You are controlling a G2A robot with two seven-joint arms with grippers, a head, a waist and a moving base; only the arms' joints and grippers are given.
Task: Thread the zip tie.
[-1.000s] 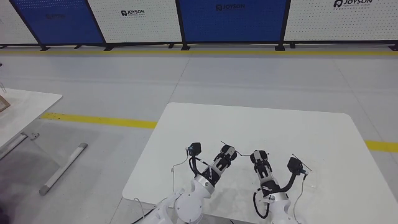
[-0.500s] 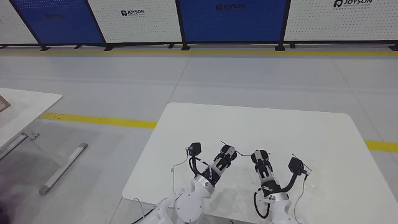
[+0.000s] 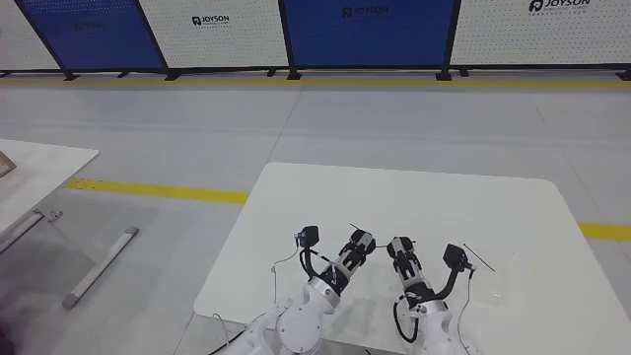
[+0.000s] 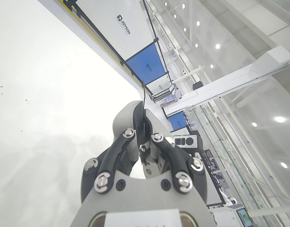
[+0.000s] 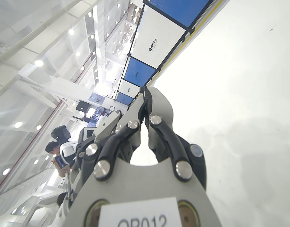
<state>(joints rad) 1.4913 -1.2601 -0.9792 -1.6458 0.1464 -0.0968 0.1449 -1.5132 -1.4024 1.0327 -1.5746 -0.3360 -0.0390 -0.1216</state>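
The left gripper (image 4: pixel 142 115) is seen high over the near part of the white bench (image 3: pixel 414 197), and its jaws are pressed together on the zip tie (image 4: pixel 143 95). The tie's thin black tail is pinched between the dark pads and is poked out well past the tips, running straight and narrow into the air above the bench. The right gripper (image 5: pixel 144 102) is held just beside the left one. In the top view the two noses are angled toward each other, close but apart. Its jaws are likewise clamped tight, and a black ribbed length of the tie is nipped between them, with a small blocky end left showing just beyond the tips. The tie is thus carried off the bench, gripped by both arms; the stretch between the two grippers is too fine to be traced from above. On the bench, off to the outer side of the right arm, a thin dark strip (image 3: pixel 479 257) is laid flat at a slant, apart from both grippers. Beyond the bench a yellow floor line (image 3: pixel 158 190) is drawn across the grey floor, and the room is closed off by blue and white pegboard panels (image 3: pixel 365 10).
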